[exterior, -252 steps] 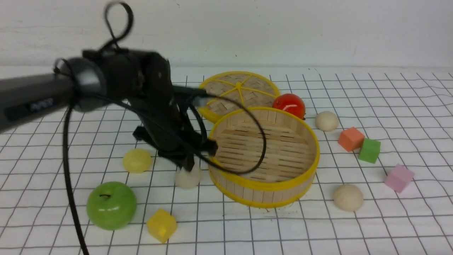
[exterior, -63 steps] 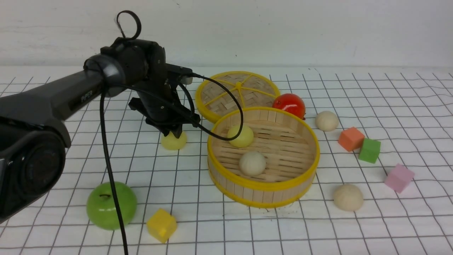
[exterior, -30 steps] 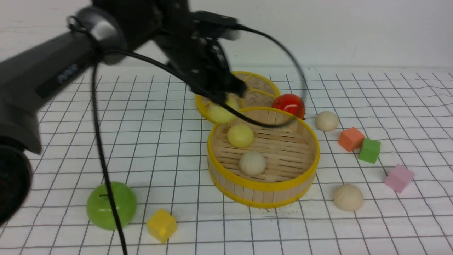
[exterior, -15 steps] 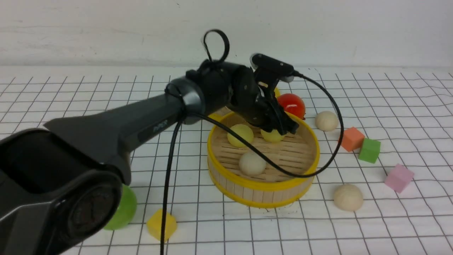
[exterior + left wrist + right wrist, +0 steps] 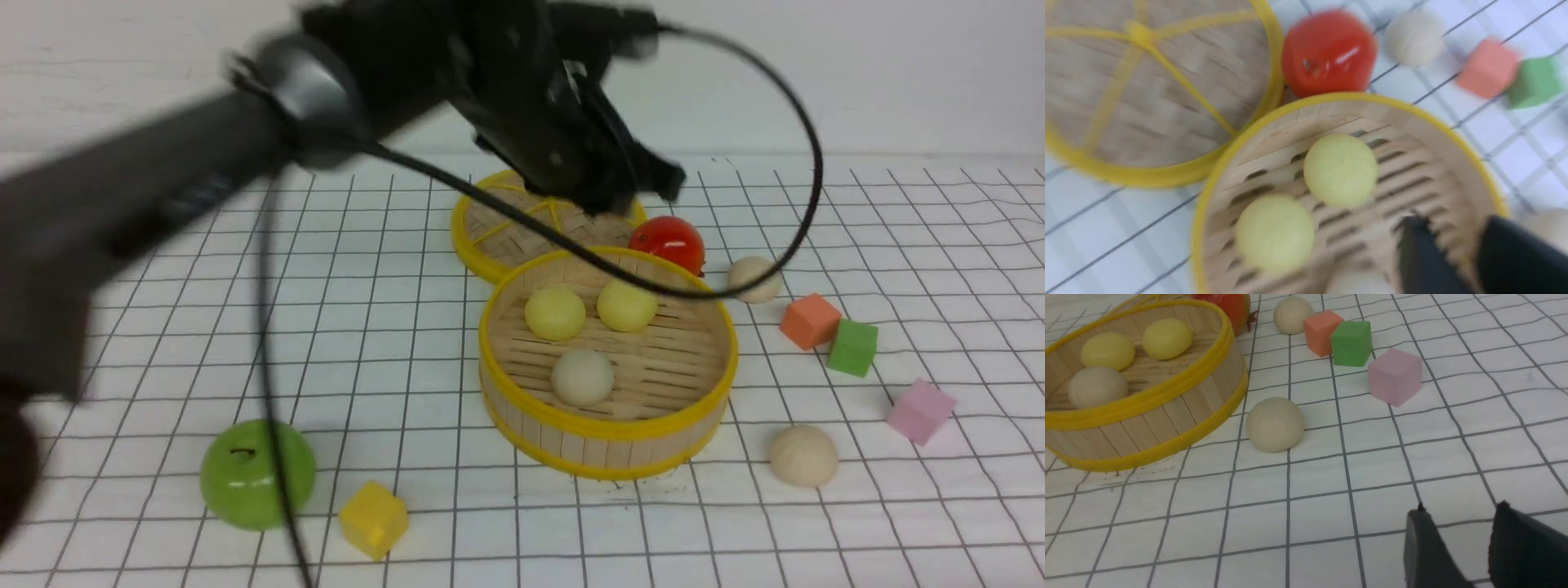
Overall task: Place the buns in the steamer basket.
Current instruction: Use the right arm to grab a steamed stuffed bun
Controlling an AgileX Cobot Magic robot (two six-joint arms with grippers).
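The steamer basket (image 5: 608,426) stands mid-table with three buns inside: two pale yellow ones (image 5: 555,313) (image 5: 626,305) and a cream one (image 5: 581,377). Two more cream buns lie outside on the cloth, one to the basket's front right (image 5: 803,455) and one to its back right (image 5: 753,278). My left gripper (image 5: 653,184) hangs blurred above the basket's far rim; in its wrist view the left gripper (image 5: 1453,232) has its jaws apart, holding nothing. My right gripper (image 5: 1457,522) is open and low over the cloth, short of the near cream bun (image 5: 1274,424).
The woven lid (image 5: 498,241) lies flat behind the basket, with a red tomato-like ball (image 5: 668,241) beside it. An orange cube (image 5: 809,320), a green cube (image 5: 852,346) and a pink cube (image 5: 920,410) sit at right. A green apple (image 5: 257,474) and a yellow cube (image 5: 373,518) are at front left.
My left gripper carried the second yellow bun over the rim, let it go in the basket and has risen up and back. The right arm's view shows no movement.
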